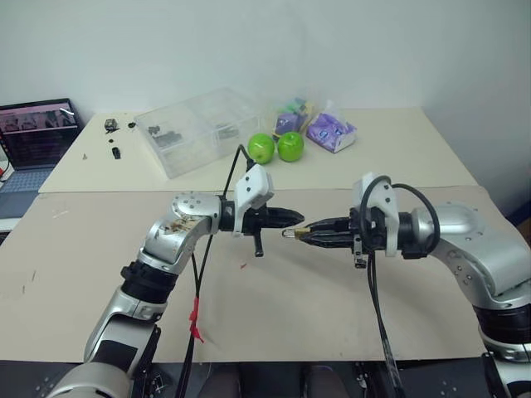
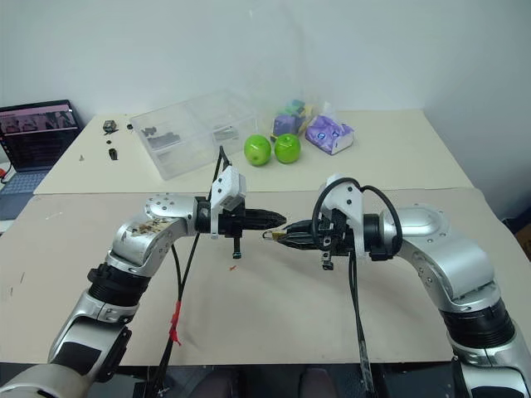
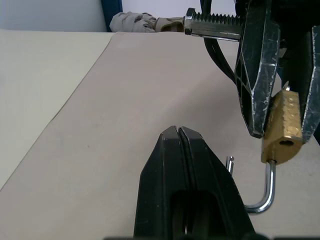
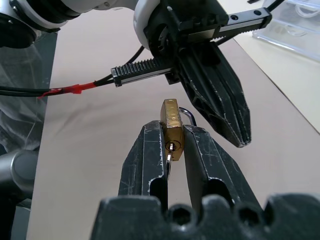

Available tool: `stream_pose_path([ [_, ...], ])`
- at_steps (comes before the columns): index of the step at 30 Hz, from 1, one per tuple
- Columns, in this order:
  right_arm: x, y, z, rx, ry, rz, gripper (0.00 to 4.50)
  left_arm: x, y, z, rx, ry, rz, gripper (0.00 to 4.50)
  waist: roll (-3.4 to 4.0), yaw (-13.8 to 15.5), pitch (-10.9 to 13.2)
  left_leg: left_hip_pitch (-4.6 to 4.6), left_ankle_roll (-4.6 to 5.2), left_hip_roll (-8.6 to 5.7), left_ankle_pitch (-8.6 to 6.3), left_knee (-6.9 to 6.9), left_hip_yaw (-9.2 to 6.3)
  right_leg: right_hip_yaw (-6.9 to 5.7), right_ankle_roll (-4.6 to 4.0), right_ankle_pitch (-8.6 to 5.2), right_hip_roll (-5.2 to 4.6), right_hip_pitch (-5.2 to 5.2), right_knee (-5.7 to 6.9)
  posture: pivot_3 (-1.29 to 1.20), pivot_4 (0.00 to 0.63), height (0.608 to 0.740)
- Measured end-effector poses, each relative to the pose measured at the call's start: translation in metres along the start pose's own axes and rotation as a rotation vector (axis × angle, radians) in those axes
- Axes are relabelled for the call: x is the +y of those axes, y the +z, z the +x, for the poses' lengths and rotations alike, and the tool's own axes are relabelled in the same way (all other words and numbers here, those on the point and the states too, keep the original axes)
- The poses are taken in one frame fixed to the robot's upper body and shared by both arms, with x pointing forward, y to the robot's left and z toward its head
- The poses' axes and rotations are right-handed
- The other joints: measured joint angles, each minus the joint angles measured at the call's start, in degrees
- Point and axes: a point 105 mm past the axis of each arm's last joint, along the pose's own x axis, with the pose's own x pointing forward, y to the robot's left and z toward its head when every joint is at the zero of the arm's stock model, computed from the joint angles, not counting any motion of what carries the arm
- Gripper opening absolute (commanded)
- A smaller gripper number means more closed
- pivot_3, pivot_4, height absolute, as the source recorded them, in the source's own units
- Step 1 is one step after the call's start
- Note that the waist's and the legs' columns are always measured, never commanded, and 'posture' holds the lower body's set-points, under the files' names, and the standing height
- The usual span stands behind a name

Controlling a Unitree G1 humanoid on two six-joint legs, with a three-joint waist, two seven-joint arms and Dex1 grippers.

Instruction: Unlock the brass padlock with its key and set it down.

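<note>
Brass padlock (image 4: 172,131) held in air above the table (image 1: 332,307), pinched between right gripper (image 4: 173,134) fingers, key (image 4: 169,156) in its keyhole, shackle (image 3: 265,192) swung open. Left gripper (image 3: 178,134) fully closed, empty, tips just beside padlock, not touching.

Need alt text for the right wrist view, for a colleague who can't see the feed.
The right gripper clamps the brass padlock between its two black fingers, with the key sitting in the keyhole facing the camera. The shut left gripper points in just beyond it, above the beige table.
</note>
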Motion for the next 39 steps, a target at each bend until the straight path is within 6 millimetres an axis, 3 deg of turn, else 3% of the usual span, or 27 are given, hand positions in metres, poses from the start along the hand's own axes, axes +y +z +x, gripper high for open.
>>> stream_pose_path([
  [17,-0.025,-0.008,0.0,0.043,-0.083,-0.036,0.15,0.004,-0.001,-0.001,0.007,0.025,0.008,0.05,0.0,0.06,0.0,-0.02,-0.01,0.0,0.01,-0.02,0.0,0.0,0.0,0.0,0.0,-0.03,-0.02,0.0,0.15,0.74],
  [25,-0.021,-0.008,-0.002,0.062,-0.053,-0.056,0.15,0.004,-0.001,-0.001,0.008,0.026,0.009,0.05,0.01,0.03,0.0,-0.01,-0.01,0.01,0.01,-0.02,0.0,0.0,0.0,0.0,0.01,-0.03,0.0,0.0,0.15,0.74],
  [30,-0.013,-0.019,-0.005,0.099,-0.027,-0.035,0.15,0.015,-0.001,-0.006,0.001,0.077,-0.01,0.05,0.0,0.04,0.01,-0.01,-0.01,0.01,0.01,0.0,0.0,0.0,0.0,0.0,0.01,-0.02,0.02,0.0,0.15,0.74],
  [33,-0.013,-0.025,-0.006,0.108,-0.028,-0.019,0.15,0.024,0.009,-0.01,-0.017,0.113,0.005,0.71,0.0,0.03,0.01,-0.01,-0.01,0.01,0.01,-0.01,0.0,0.0,0.0,0.0,0.01,-0.03,0.01,0.0,0.15,0.74],
  [39,-0.018,-0.03,-0.005,0.105,-0.069,-0.049,0.15,0.027,0.009,-0.019,-0.01,0.122,-0.009,2.9,0.01,-0.27,0.01,-0.02,-0.02,0.01,0.01,-0.02,0.0,0.02,0.0,0.0,0.01,-0.06,0.02,0.0,0.15,0.74],
])
